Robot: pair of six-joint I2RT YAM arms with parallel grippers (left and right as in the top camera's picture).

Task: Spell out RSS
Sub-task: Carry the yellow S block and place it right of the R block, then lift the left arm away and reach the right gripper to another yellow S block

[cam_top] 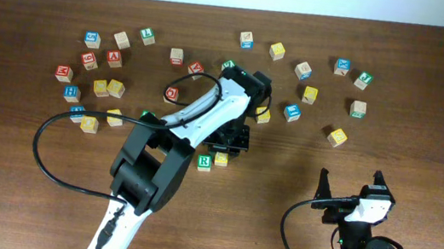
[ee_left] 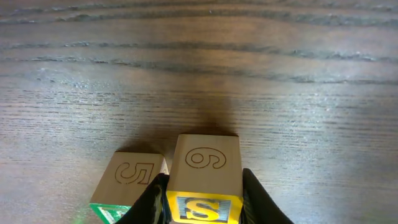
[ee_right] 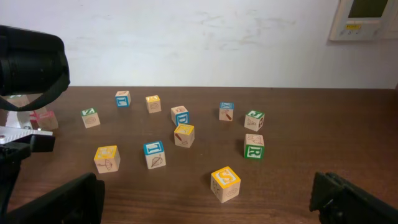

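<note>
The green-faced cube with a white R [cam_top: 204, 162] lies on the table near the middle. Right beside it is a yellow S cube [cam_top: 221, 158], and my left gripper [cam_top: 224, 151] is shut on that cube from above. In the left wrist view the fingers [ee_left: 205, 190] clasp both sides of the S cube [ee_left: 204, 208], which stands on the wood touching the R cube [ee_left: 127, 177]. A second yellow S cube [cam_top: 337, 137] lies alone at the right and also shows in the right wrist view [ee_right: 225, 183]. My right gripper [cam_top: 351, 181] is open and empty, just short of that cube [ee_right: 205, 208].
Several other letter cubes lie scattered across the far half of the table, among them a green-sided R cube [ee_right: 254, 146], a blue cube [ee_right: 154, 154] and a yellow cube [ee_right: 106, 158]. The left arm and its black cable [cam_top: 57, 133] cross the left middle.
</note>
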